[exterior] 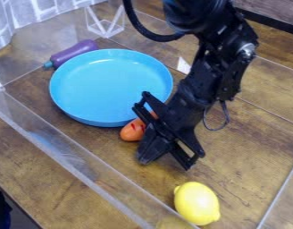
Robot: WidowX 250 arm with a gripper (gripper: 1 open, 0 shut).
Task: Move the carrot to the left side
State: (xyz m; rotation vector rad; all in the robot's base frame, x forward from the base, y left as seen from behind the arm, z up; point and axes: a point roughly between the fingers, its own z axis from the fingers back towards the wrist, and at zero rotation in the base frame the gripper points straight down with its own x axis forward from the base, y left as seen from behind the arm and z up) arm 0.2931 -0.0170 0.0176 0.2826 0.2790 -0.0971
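Observation:
The small orange carrot (131, 131) lies on the wooden table just off the front right rim of the blue plate (83, 85). Only its left part shows, because the black gripper (157, 154) stands over its right end. The gripper points down toward the table and is tilted to the left, and its jaws look shut. I see nothing held between them. Whether it touches the carrot is hidden. The arm rises up and to the right from there.
A yellow lemon (196, 203) sits near the front edge, right of the gripper. A purple eggplant (72, 53) lies behind the plate at the back left. A clear plastic wall (65, 152) runs along the front left. A clear stand (107, 18) is at the back.

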